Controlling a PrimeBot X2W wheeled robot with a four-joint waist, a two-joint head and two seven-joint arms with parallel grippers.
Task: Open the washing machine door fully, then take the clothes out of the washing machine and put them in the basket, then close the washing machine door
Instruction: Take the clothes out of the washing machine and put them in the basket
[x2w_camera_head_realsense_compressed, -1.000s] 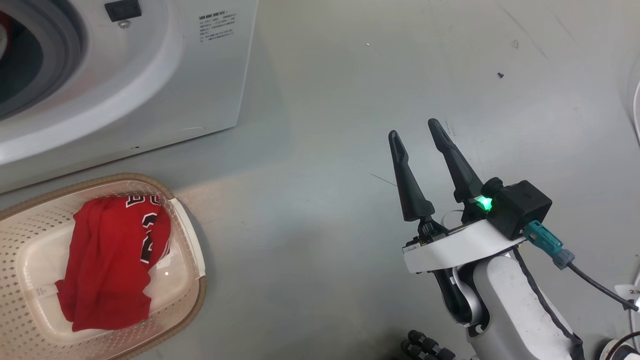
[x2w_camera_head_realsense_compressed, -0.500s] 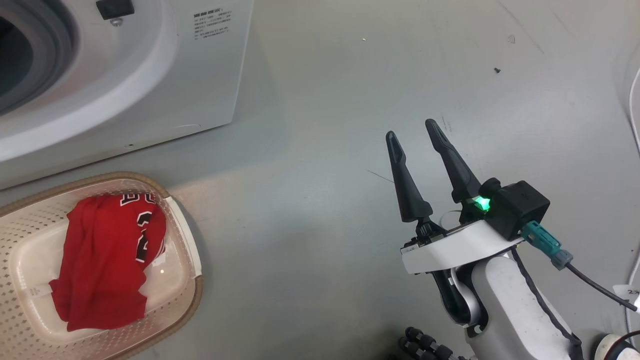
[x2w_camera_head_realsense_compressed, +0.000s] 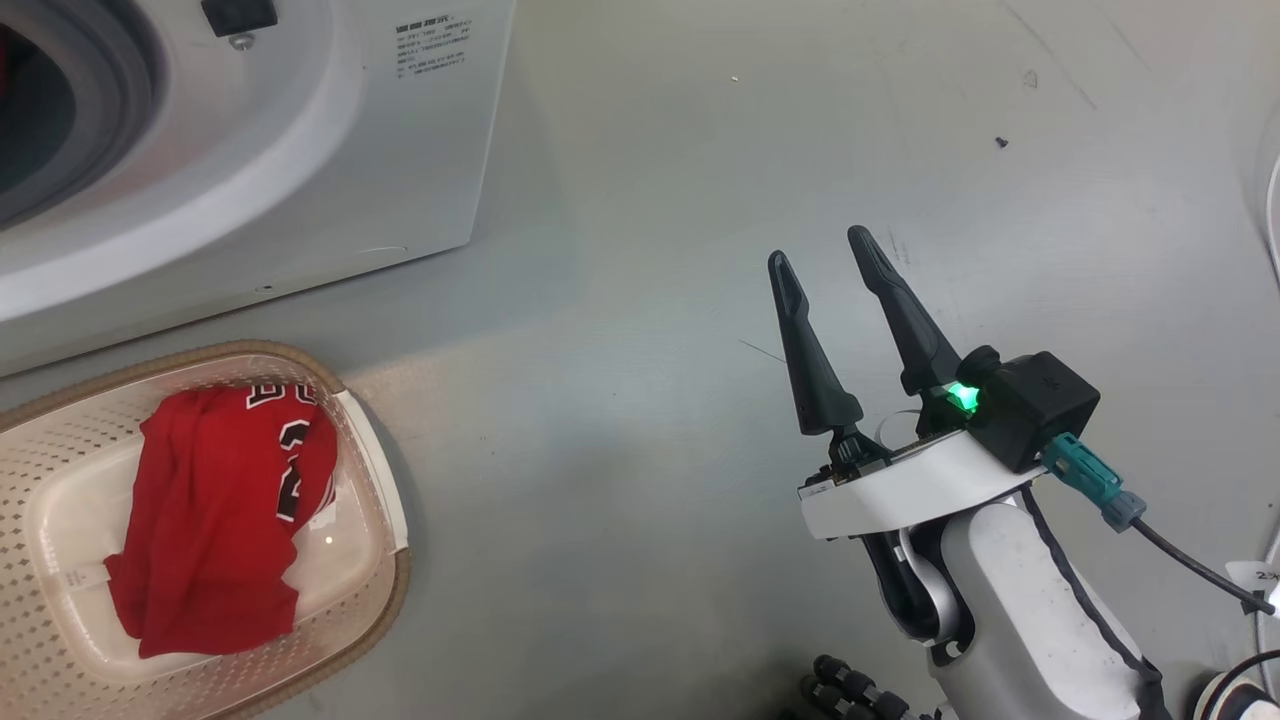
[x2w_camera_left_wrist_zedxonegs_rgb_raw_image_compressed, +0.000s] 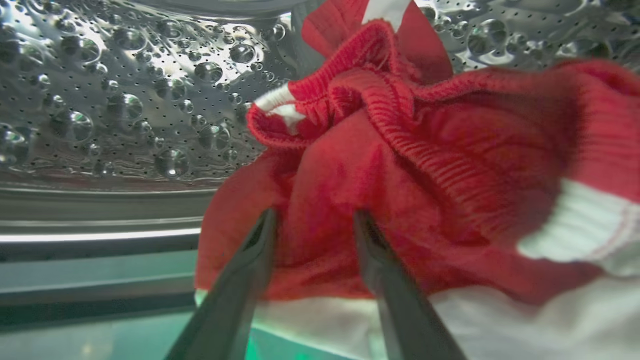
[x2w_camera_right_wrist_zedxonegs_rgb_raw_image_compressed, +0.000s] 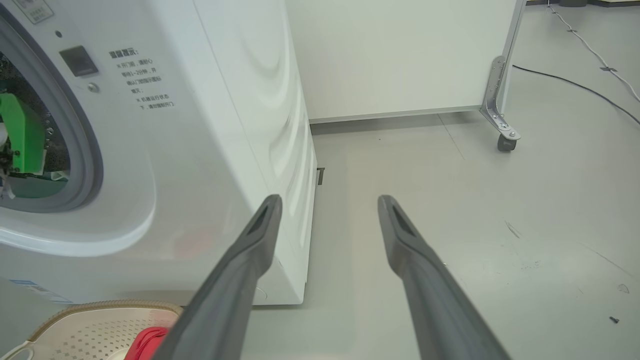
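Inside the steel perforated drum (x2w_camera_left_wrist_zedxonegs_rgb_raw_image_compressed: 125, 100), my left gripper (x2w_camera_left_wrist_zedxonegs_rgb_raw_image_compressed: 315, 216) is open, its two tips pressed against a crumpled red garment with white trim (x2w_camera_left_wrist_zedxonegs_rgb_raw_image_compressed: 425, 165). The white washing machine (x2w_camera_head_realsense_compressed: 250, 150) stands at the upper left of the head view, its grey seal (x2w_camera_head_realsense_compressed: 120, 90) around the open mouth; the door is out of view. In front of it sits the cream basket (x2w_camera_head_realsense_compressed: 370, 470) holding a red jersey (x2w_camera_head_realsense_compressed: 220, 520) with black-and-white numbers. My right gripper (x2w_camera_head_realsense_compressed: 820, 247) hangs open and empty over the floor, right of the machine (x2w_camera_right_wrist_zedxonegs_rgb_raw_image_compressed: 200, 150).
Grey floor (x2w_camera_head_realsense_compressed: 650, 500) stretches between the basket and my right arm. A white panel on a castor (x2w_camera_right_wrist_zedxonegs_rgb_raw_image_compressed: 502, 140) stands behind the machine, a cable (x2w_camera_right_wrist_zedxonegs_rgb_raw_image_compressed: 575, 85) trails across the floor, and a small dark screw (x2w_camera_head_realsense_compressed: 1001, 143) lies far right.
The head camera has shifted slightly, so the whole picture has slid. My right gripper stays open in about the same place, and the jersey lies unmoved in the basket.
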